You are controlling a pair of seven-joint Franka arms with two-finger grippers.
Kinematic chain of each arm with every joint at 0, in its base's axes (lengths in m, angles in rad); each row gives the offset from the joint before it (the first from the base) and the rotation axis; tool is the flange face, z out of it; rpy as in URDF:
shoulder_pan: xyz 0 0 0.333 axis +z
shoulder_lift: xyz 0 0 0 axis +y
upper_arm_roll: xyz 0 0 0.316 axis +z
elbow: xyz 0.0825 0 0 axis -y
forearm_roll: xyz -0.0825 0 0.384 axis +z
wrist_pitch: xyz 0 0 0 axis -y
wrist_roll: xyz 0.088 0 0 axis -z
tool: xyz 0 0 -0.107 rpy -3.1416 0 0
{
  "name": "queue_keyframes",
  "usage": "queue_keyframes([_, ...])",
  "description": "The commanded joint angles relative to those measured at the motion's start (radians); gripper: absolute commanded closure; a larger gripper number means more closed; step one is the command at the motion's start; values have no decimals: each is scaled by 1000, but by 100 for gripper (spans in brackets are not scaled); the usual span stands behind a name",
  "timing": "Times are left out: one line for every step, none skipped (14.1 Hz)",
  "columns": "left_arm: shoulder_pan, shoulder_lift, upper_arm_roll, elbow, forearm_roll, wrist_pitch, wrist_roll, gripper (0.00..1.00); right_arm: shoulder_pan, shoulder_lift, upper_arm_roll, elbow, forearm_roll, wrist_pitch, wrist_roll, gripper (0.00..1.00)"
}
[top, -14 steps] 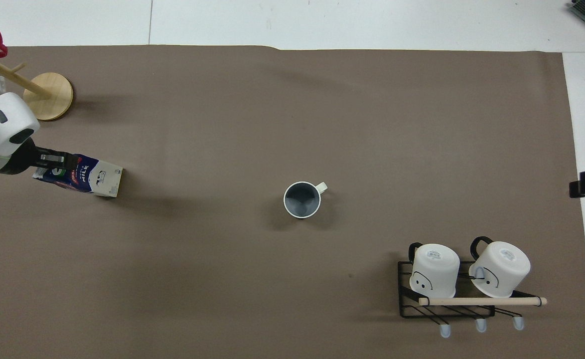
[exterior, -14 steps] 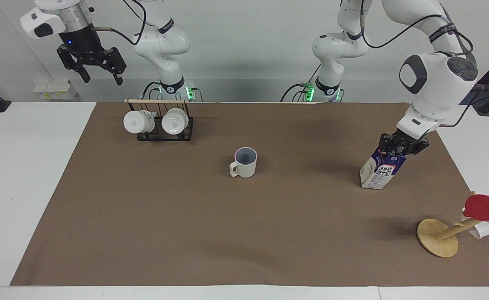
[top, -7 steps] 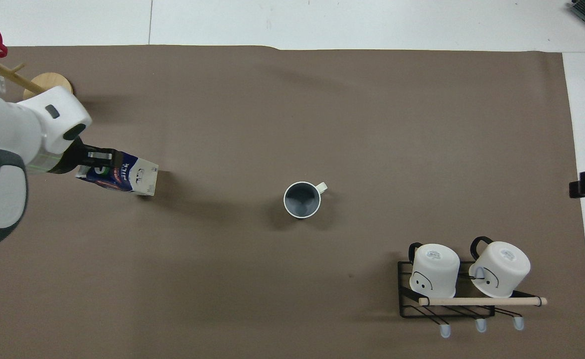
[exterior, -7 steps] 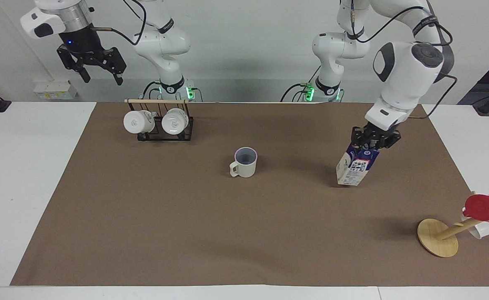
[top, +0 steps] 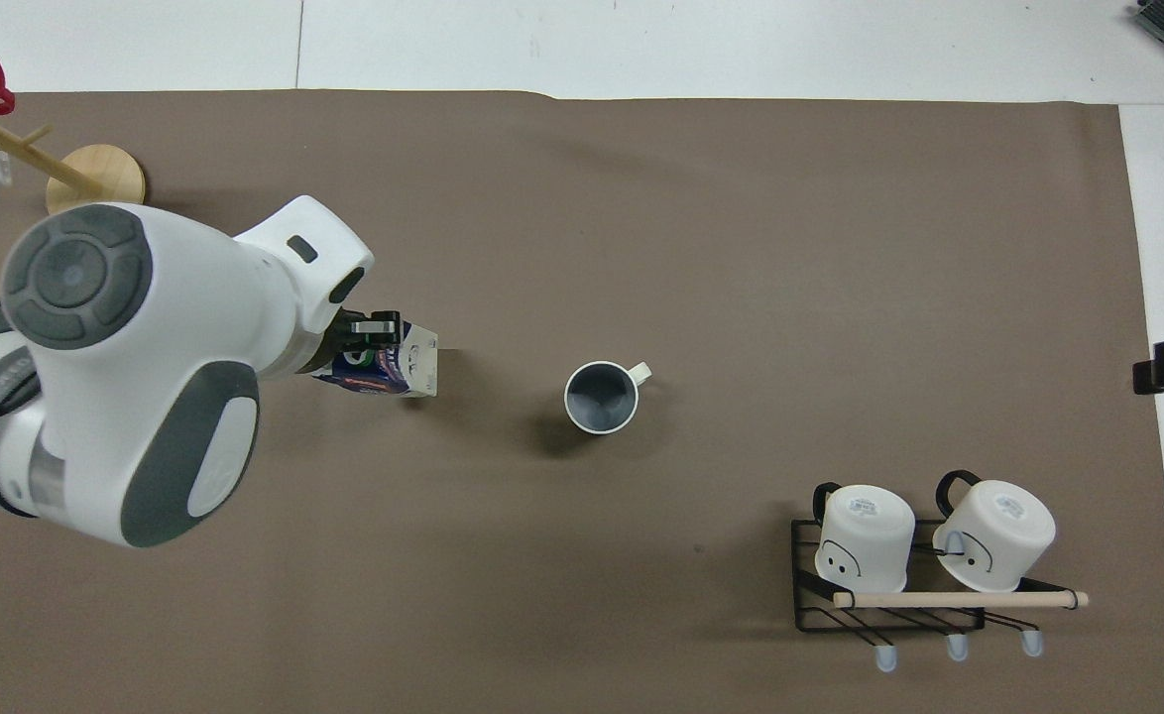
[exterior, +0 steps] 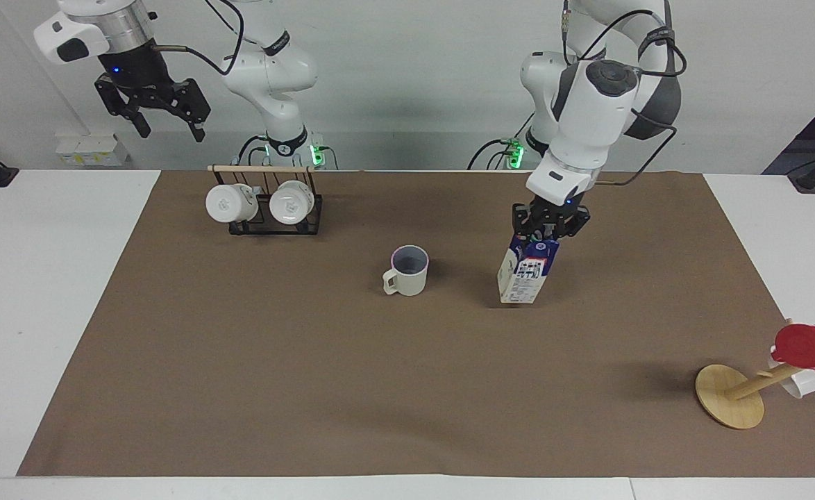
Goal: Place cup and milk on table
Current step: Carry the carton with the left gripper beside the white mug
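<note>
A: Step in hand?

B: Setting down the milk. Gripped at its dark blue gable top by the left gripper, clamped shut on it. Hanging a little tilted over the brown mat of the table, beside the cup, toward the left arm's end from it and clearly apart.

A: Down on the mat yet?

B: Cannot tell. Base very low, with shadow directly under it; either just touching or just above. Same from overhead: carton half hidden under the left gripper and the big white arm.

A: And the cup?

B: Upright on the mat near the middle, handle toward the right arm's end, empty, touched by nothing. Looks already placed, so only the carton left to finish.

A: Right gripper?

B: Waiting, up high at the right arm's end. Spread wide open, holding nothing.

A: Next move, then?

B: Probably: straighten the carton, lower it until flat on the mat, then open and lift straight up.

A: Risks?

B: Letting go while tilted, likely a topple. Also worth keeping the gap to the cup. No concern from the rack of white mugs or the red cup on its wooden stand, both well apart.
</note>
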Motion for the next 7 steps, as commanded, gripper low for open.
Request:
queue_keyframes([-83, 49, 17, 5, -6, 51, -104, 76, -12, -29, 4, -32, 6, 7, -30, 0])
queue_keyframes([-106, 53, 17, 4, -6, 67, -132, 76, -12, -29, 4, -35, 6, 9, -30, 0])
queue_keyframes([-122, 76, 17, 11, -6, 91, -164, 76, -12, -29, 4, -36, 6, 9, -32, 0])
queue_keyframes([-143, 90, 17, 25, -4, 108, -201, 75, -12, -29, 4, -36, 6, 9, -32, 0])
queue_keyframes([-157, 101, 17, 33, -4, 108, -223, 75, -12, -29, 2, -38, 6, 9, -32, 0])
queue_keyframes([-158, 102, 17, 34, -4, 108, -226, 75, -12, -31, 2, -38, 6, 9, -32, 0])
queue_keyframes([-165, 104, 17, 31, -4, 102, -224, 75, -12, -29, 2, -38, 6, 7, -32, 0])
